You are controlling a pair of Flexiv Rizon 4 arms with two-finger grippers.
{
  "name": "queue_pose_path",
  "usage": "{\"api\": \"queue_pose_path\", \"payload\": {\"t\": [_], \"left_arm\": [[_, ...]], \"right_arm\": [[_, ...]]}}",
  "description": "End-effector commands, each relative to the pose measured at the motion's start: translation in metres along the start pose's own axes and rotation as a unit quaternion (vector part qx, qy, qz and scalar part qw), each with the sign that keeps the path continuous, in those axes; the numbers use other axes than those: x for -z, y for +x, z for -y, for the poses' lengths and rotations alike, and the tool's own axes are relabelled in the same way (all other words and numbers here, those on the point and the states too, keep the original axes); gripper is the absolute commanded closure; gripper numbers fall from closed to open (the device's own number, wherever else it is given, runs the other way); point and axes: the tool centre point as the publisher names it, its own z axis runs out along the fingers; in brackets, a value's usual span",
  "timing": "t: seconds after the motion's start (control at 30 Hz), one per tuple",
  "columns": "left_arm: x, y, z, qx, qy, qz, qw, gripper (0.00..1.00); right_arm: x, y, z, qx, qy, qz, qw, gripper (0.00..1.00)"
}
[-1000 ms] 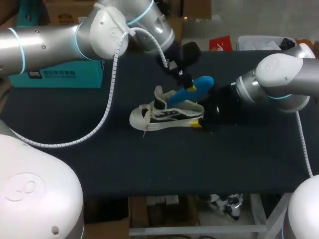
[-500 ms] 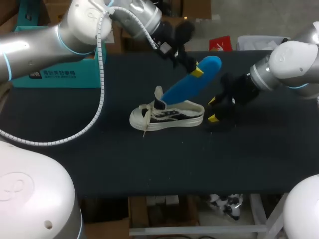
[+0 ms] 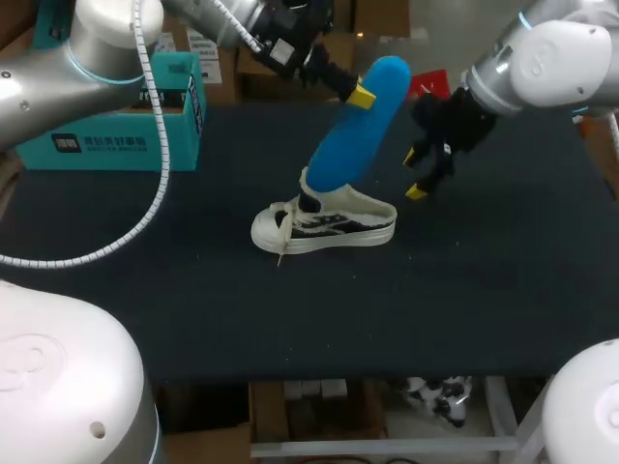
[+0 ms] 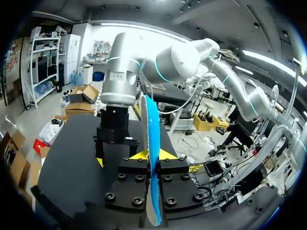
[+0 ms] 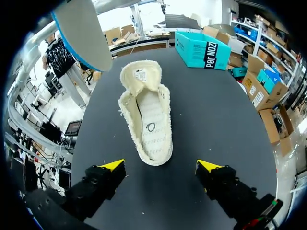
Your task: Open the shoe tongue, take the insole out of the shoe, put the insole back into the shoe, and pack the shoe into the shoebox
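The dark table fills most of the head view. The left arm enters from the upper left and reaches past the middle along the top of the frame. The right arm comes in from the upper right corner. A teal shoebox sits at the upper left of the table, under the left arm.

The blue insole hangs tilted above the table's centre, its upper end toward the top of the frame and its lower end over the shoe's raised tongue. The white shoe, marked with dark patches, stands on its sole in the middle of the table, toe to the left.

The left gripper clamps the insole near its upper end. The left wrist view shows the insole on edge between the closed fingers of the left gripper. The right gripper hovers right of the shoe, fingers spread wide and holding nothing. In the right wrist view the right gripper sits behind the shoe's heel, and the insole hangs left of the tongue end with bare table between them.
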Motion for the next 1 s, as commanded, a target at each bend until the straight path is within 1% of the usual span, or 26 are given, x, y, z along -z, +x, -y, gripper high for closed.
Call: {"api": "queue_pose_path", "payload": {"t": [0.03,0.1,0.23,0.3,0.33,0.4,0.47,0.53,0.7,0.8,0.9,1.0], "left_arm": [[0.022,0.016,-0.007,0.013,0.005,0.024,1.000,1.00],[0.034,0.020,-0.012,0.027,0.007,0.039,0.999,1.00],[0.059,0.031,-0.021,0.057,0.006,0.055,0.997,1.00],[0.071,0.038,-0.027,0.071,0.002,0.077,0.995,1.00],[0.078,0.040,-0.031,0.074,-0.002,0.078,0.994,1.00],[0.090,0.046,-0.040,0.087,-0.008,0.100,0.991,1.00],[0.104,0.051,-0.052,0.102,-0.015,0.113,0.988,1.00],[0.114,0.054,-0.064,0.116,-0.016,0.135,0.984,1.00],[0.139,0.056,-0.096,0.158,-0.027,0.167,0.973,1.00],[0.151,0.055,-0.117,0.181,-0.032,0.183,0.966,1.00],[0.158,0.053,-0.139,0.204,-0.036,0.193,0.959,1.00],[0.165,0.050,-0.156,0.225,-0.037,0.199,0.953,1.00]], "right_arm": [[0.002,-0.009,-0.019,0.003,0.104,-0.012,0.995,0.00],[0.003,-0.010,-0.024,-0.003,0.124,-0.009,0.992,0.00],[0.004,-0.010,-0.033,-0.007,0.148,0.002,0.989,0.00],[0.003,-0.007,-0.039,-0.006,0.160,0.005,0.987,0.00],[0.002,-0.006,-0.042,-0.005,0.166,0.006,0.986,0.00],[-0.001,-0.003,-0.049,-0.002,0.178,0.008,0.984,0.00],[-0.005,-0.001,-0.057,0.004,0.184,0.009,0.983,0.00],[-0.010,0.000,-0.064,0.009,0.194,0.009,0.981,0.00],[-0.025,0.002,-0.078,0.024,0.214,0.010,0.977,0.00],[-0.034,0.001,-0.082,0.031,0.220,0.012,0.975,0.00],[-0.043,-0.002,-0.084,0.034,0.222,0.013,0.974,0.00],[-0.050,-0.005,-0.087,0.036,0.232,0.012,0.972,0.00]]}}
